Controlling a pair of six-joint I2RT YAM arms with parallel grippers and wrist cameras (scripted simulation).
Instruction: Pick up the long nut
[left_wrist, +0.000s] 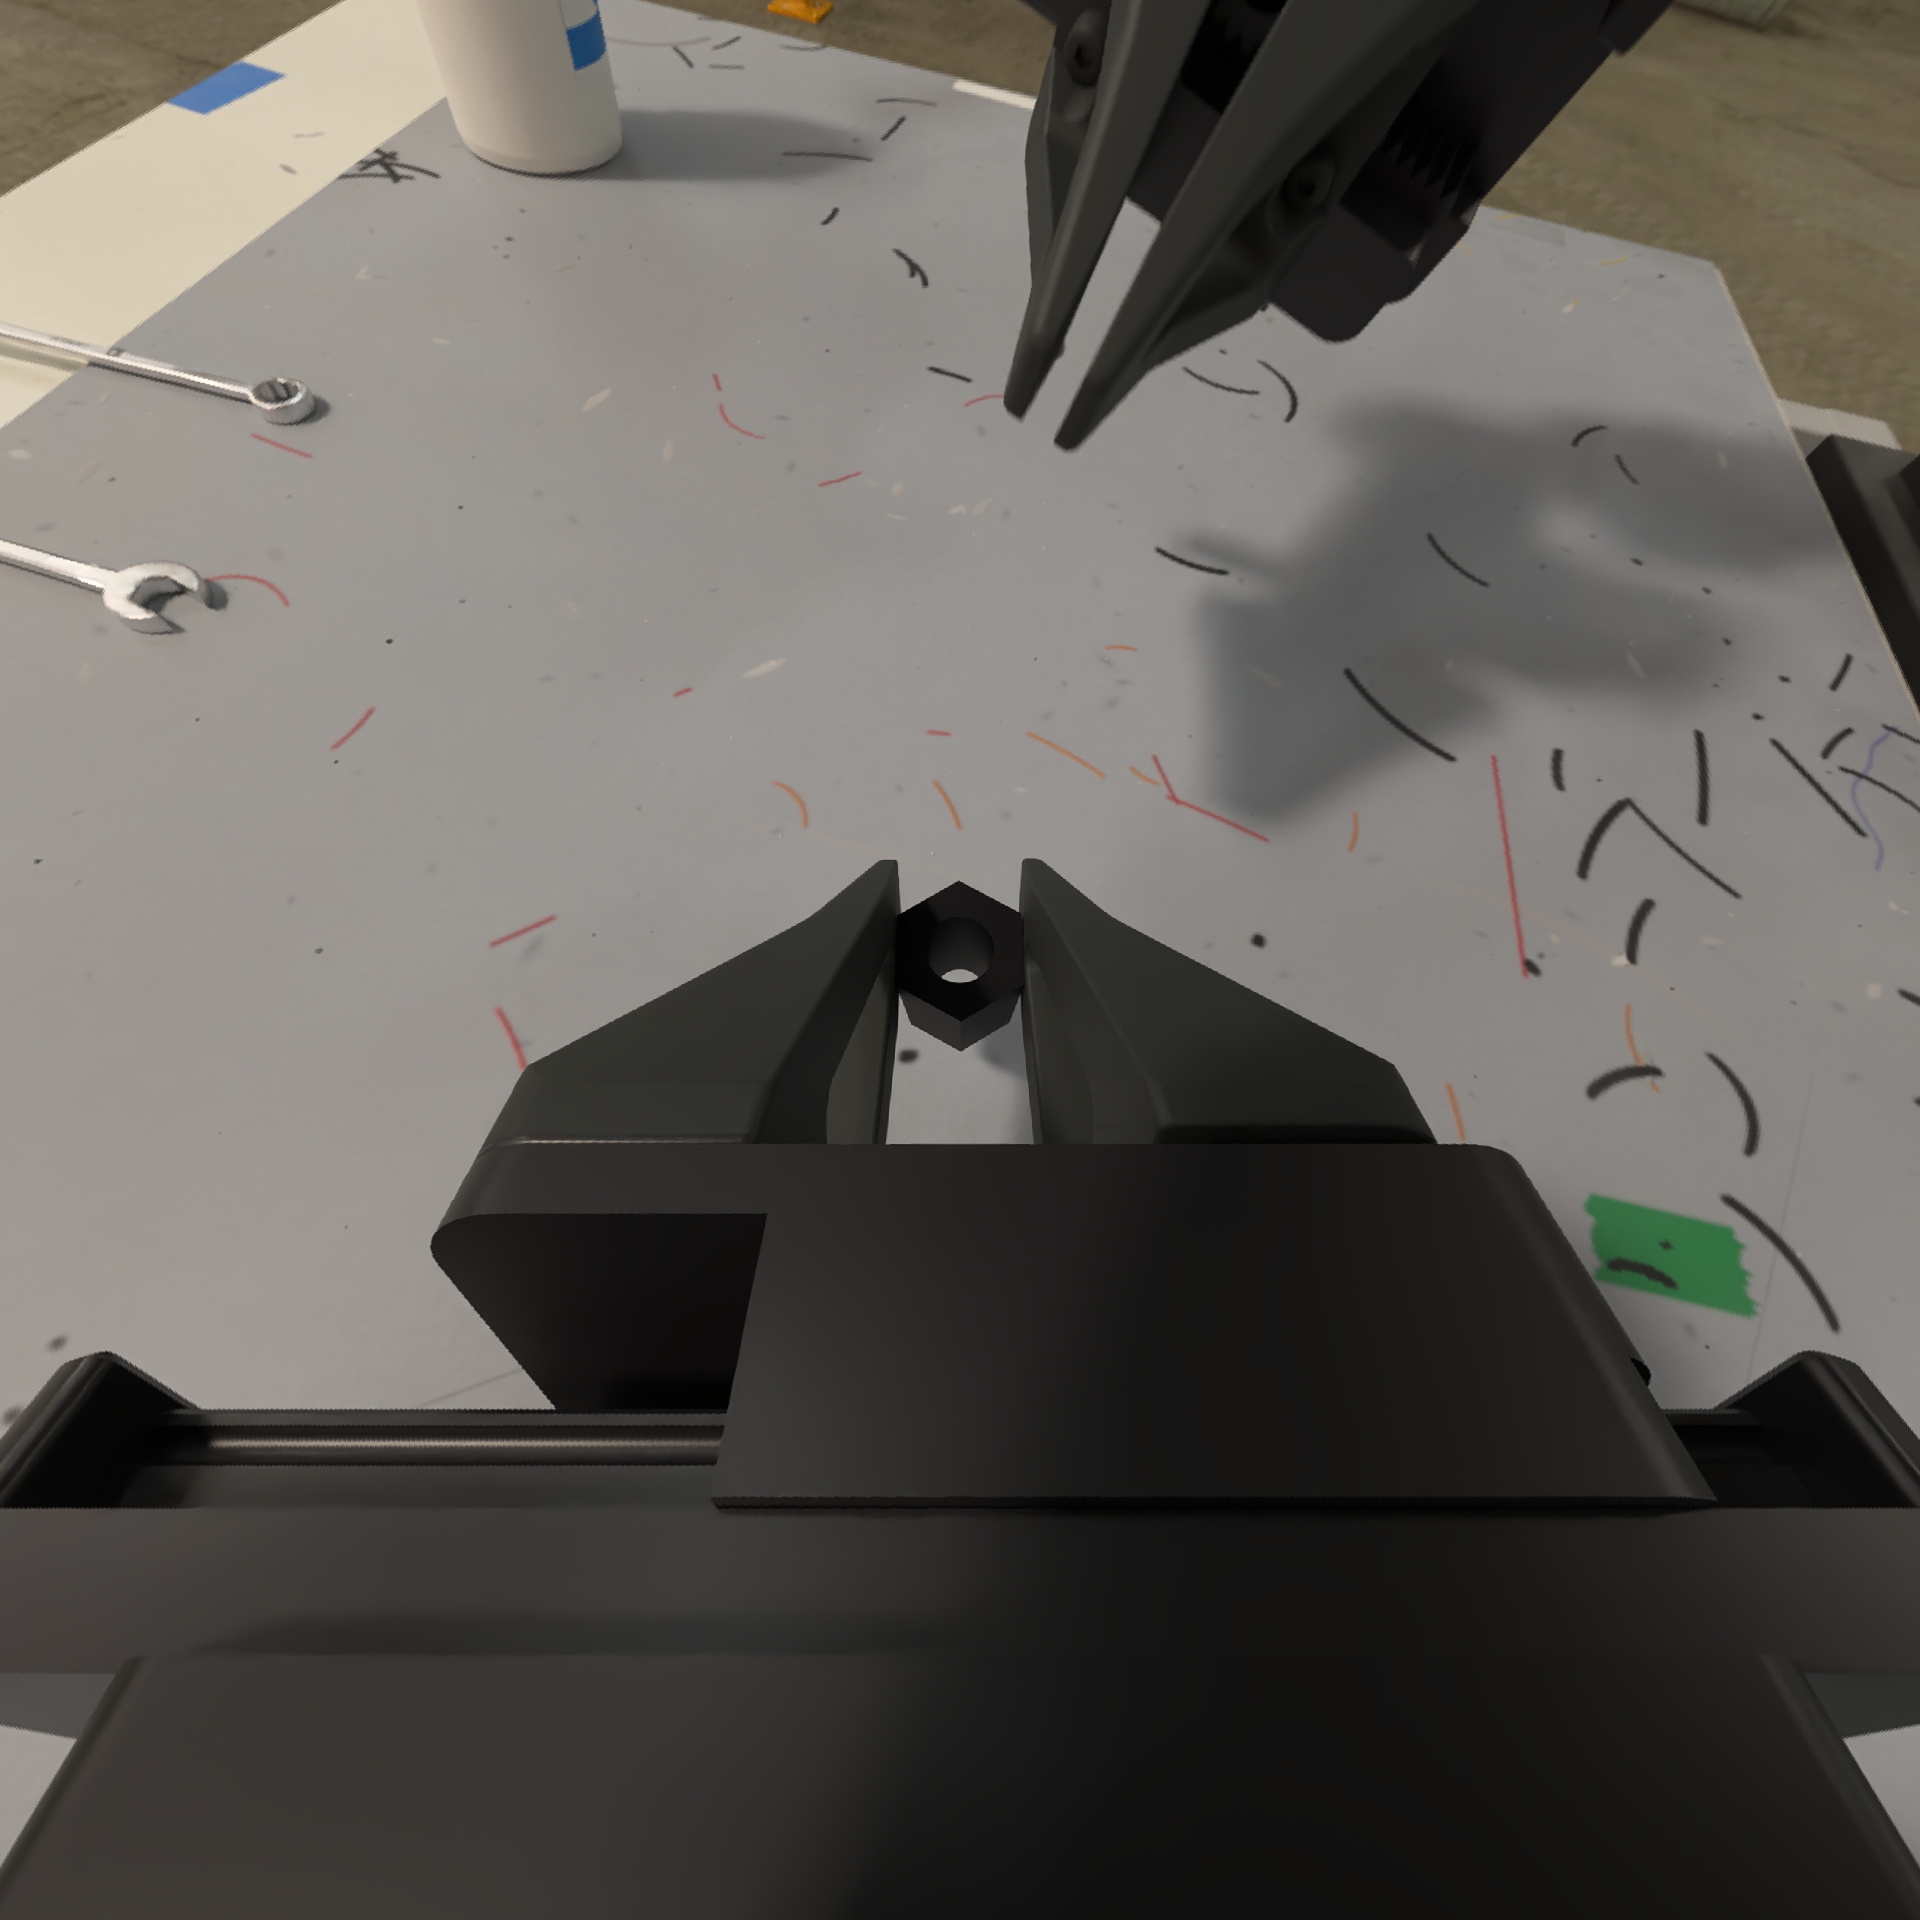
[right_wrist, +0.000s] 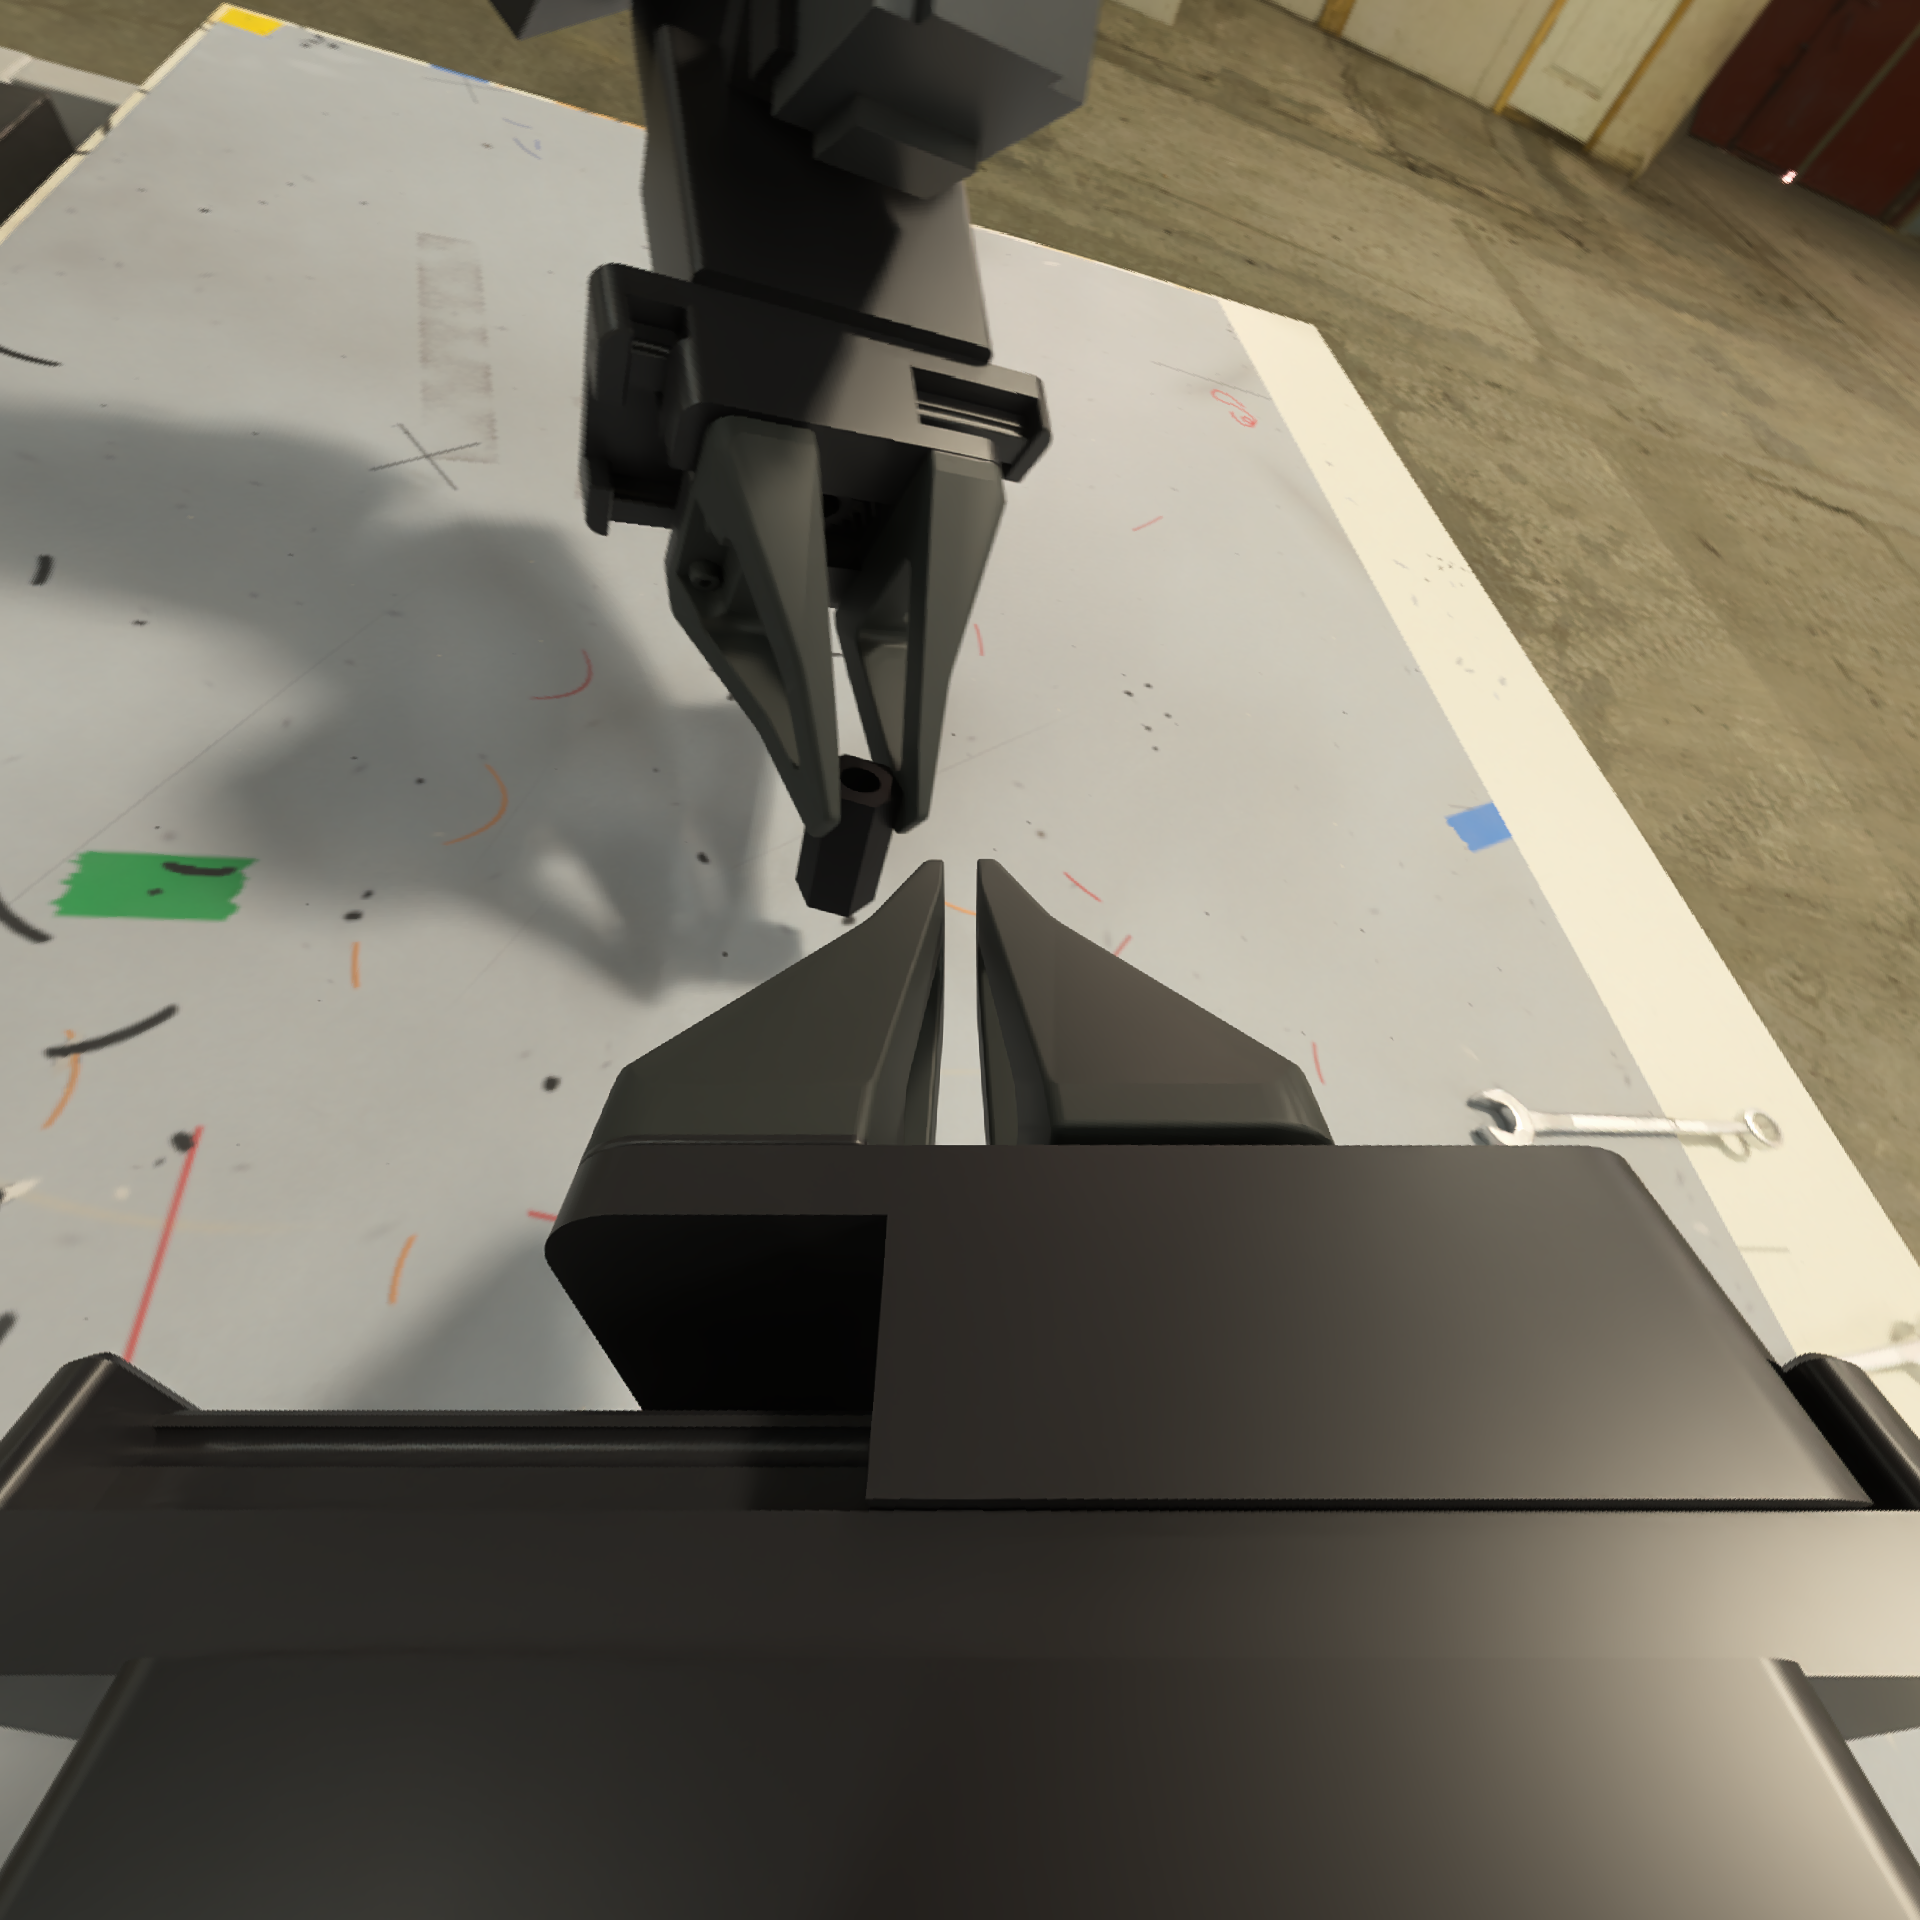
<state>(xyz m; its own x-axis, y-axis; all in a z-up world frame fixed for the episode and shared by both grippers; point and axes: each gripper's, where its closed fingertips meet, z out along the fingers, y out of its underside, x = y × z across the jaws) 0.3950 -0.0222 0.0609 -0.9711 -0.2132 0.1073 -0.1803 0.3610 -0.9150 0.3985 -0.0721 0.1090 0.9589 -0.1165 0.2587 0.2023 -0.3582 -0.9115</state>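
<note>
Grey tabletop (left_wrist: 623, 727) under me is covered in black, red and orange pen scribbles, with concrete floor past its edges. My left gripper (left_wrist: 959, 894) is clamped on the long nut (left_wrist: 958, 961), a black hex piece pinched between the fingertips, its bore looking back at my wrist camera. From the right wrist view the long nut (right_wrist: 847, 842) hangs off the tabletop, tilted, its lower end sticking out below the fingers. My right gripper (right_wrist: 959, 878) is nearly closed with just a thin slit between the fingers, holding nothing, sitting well away from the nut. Two silver wrenches (left_wrist: 156, 597) lie off to one side, a white bottle (left_wrist: 530, 83) stands at the far end, and there's a green tape patch (left_wrist: 1673, 1268) nearby.
</note>
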